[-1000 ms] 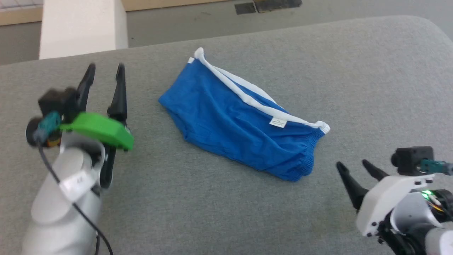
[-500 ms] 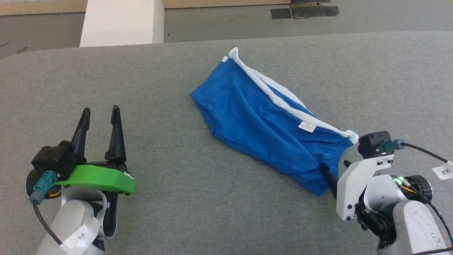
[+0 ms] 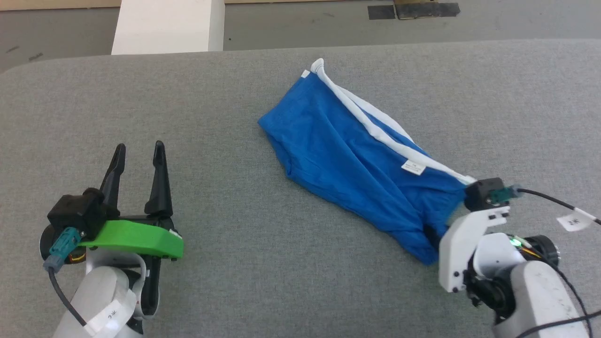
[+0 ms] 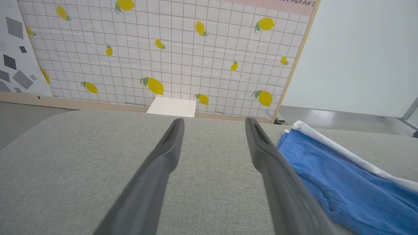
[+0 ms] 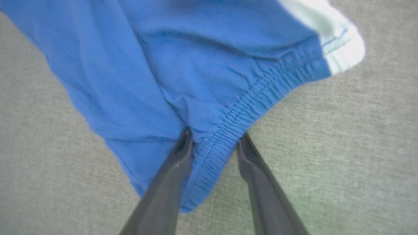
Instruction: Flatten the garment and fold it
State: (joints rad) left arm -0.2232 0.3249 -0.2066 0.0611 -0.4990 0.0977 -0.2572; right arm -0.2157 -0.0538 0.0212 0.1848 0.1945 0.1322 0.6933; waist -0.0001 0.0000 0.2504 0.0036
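Grey fabric bench point(image 3: 225, 141) is carrying blue shorts point(image 3: 342, 159), lying rumpled, diagonal, right of centre.

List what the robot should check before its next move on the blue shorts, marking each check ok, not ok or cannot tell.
1. Is the elastic waistband between the fingers of the right gripper? Ok.
2. Is the right gripper clamped firmly on the waistband? Cannot tell; its fingers stand apart around the band.
3. Is the left gripper open and apart from the garment? Ok.
4. Is the garment flat? Not ok; it lies bunched and creased.
5. Is the garment wholly on the grey table? Ok in the head view.
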